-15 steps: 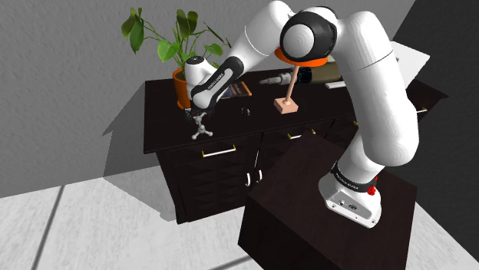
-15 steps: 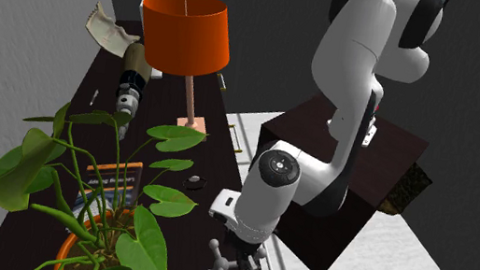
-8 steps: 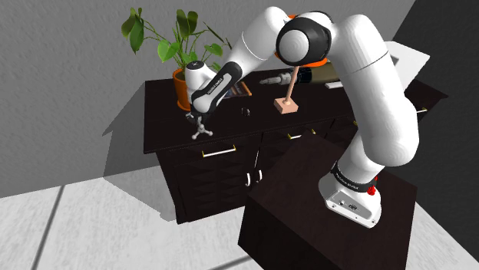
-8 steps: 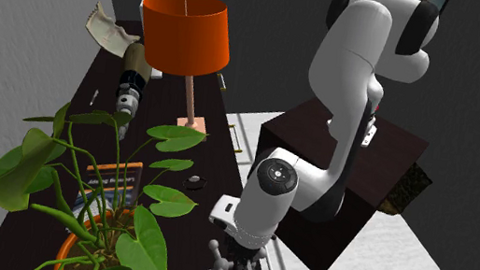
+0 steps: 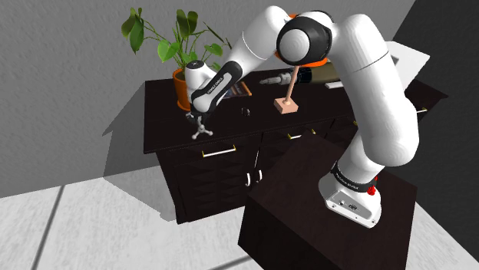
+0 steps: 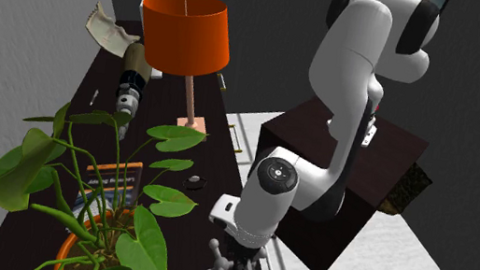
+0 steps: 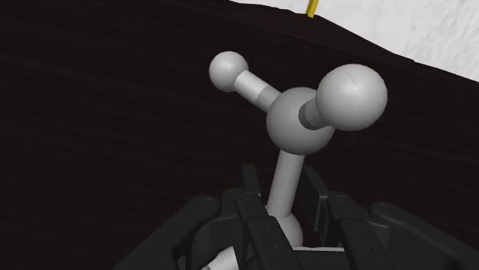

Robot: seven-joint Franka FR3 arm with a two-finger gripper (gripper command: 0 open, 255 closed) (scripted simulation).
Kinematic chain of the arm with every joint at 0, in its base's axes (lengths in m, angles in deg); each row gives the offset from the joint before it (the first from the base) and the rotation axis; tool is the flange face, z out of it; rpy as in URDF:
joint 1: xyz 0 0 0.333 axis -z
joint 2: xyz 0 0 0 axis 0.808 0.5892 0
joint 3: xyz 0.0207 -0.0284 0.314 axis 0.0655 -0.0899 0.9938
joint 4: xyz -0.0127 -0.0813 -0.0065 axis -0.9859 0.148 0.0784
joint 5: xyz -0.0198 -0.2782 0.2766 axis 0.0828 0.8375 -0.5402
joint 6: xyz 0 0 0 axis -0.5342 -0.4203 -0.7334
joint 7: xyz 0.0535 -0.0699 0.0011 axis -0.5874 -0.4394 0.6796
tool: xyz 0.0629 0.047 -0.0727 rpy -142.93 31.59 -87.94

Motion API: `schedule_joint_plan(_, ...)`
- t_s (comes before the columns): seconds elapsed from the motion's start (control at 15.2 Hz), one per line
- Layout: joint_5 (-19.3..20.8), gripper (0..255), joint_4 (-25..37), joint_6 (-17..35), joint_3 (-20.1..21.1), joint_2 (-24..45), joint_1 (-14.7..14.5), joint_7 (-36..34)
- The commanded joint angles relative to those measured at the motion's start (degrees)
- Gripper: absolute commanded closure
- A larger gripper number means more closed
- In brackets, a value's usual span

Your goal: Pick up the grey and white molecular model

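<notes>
My fingers are closed down to a narrow gap and clasp the molecular model low down, with one black pad on each side of its bottom stem and lowest ball. The model has a matte grey centre sphere, smooth pale rods and rounded whitish balls on the rod ends; two of those balls stick up above my fingers. It stands on the bench close to the front edge, at the end of the bench on the shoulder view's left. The bench top is near-black with a fine wood grain. The drawers under it are shut and have slim brass bar handles. My stand is a plain dark box set in front of the bench. Just behind the model is a round orange pot holding a plant with broad glossy green leaves on thin stalks. Beside the pot a flat book with an orange and dark cover lies face up. A small dark bit lies near it; I can't tell what it is. Farther along is a lamp with an orange drum shade, a thin stem and a pinkish square base. Past the lamp a drill with a tan and black body lies on its side. At the far end is a crumpled pale thing; I can't tell what that is either.
</notes>
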Motion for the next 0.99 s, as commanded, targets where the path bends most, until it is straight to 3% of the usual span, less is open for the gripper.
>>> schedule_joint_plan(0.0, -0.1, 255, -0.4, -0.6, 0.1, -0.9, 0.1, 0.1)
schedule_joint_plan(0.92, -1.1, 255, -2.1, -6.5, 1.0, -8.6, 0.7, 1.4)
